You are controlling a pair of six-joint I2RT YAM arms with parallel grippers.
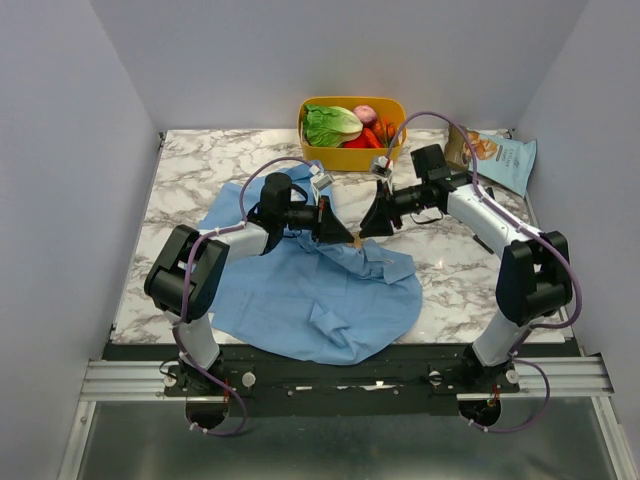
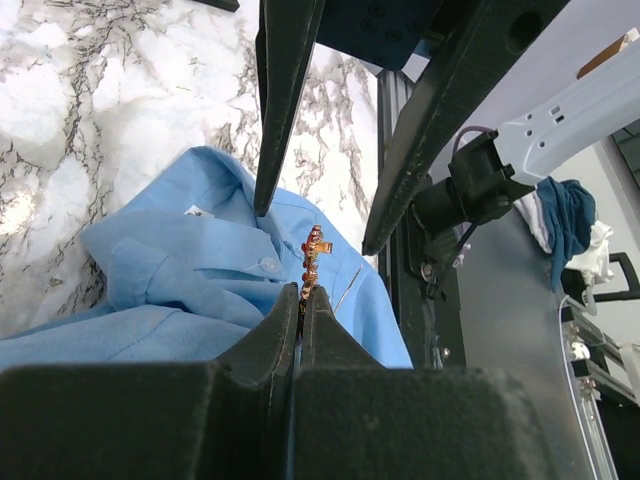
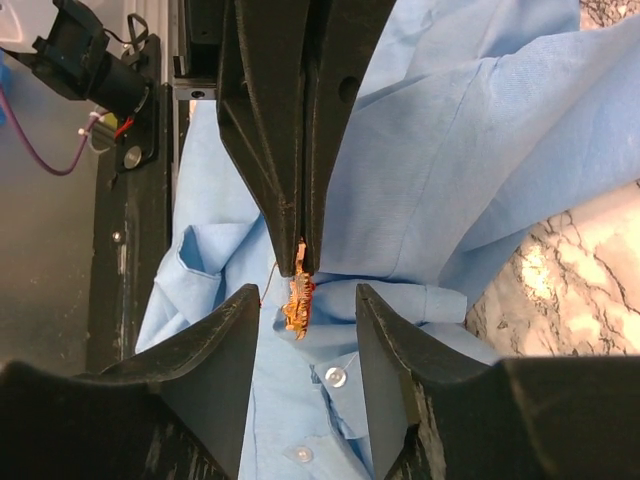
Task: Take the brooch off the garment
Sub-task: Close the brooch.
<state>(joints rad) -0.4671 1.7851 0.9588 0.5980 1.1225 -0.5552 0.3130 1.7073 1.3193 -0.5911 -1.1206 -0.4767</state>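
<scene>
Pinching the brooch (image 2: 314,256), left gripper (image 2: 303,298) presses its jaws together; right gripper (image 3: 307,300) flanks it, jaws spread.

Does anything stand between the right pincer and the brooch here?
Nothing visible does. The brooch is held above the shirt, in the open gap between the right pincer's fingers. The left pincer, shut on the brooch's far end, points in from the opposite side, not across that gap.

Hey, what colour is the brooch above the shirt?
Orange-gold with small red beads; the brooch shows best in the left wrist view.
</scene>
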